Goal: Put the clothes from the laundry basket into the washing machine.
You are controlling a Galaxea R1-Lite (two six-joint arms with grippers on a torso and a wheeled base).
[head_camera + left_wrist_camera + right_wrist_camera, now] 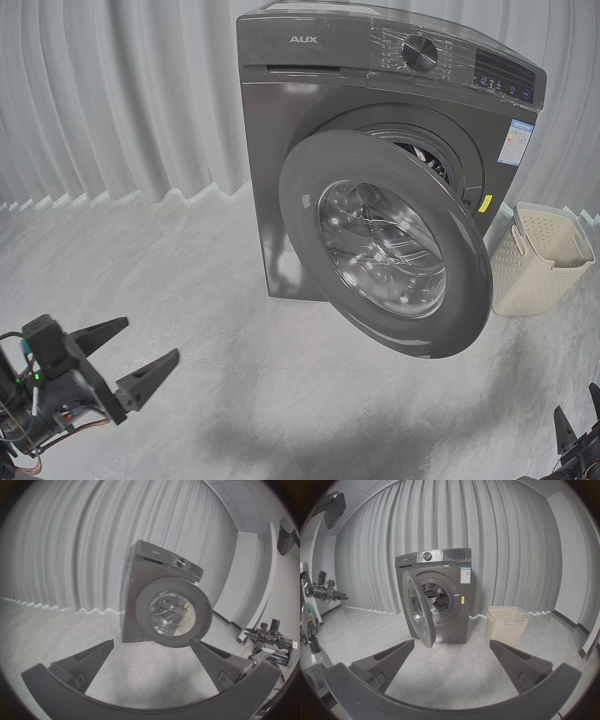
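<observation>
The washing machine (294,156) has its door (381,250) wide open, dark clothes (442,601) inside; the laundry basket (544,262) stands just beside it. Our left claw (150,337) and right claw (575,398) gape empty; we should skirt the door when reaching for the basket.

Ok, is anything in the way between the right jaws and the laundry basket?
Nothing visible. Only bare floor lies between the right jaws and the basket. The washer's open door hangs off to the robot's left of that path, clear of it.
</observation>
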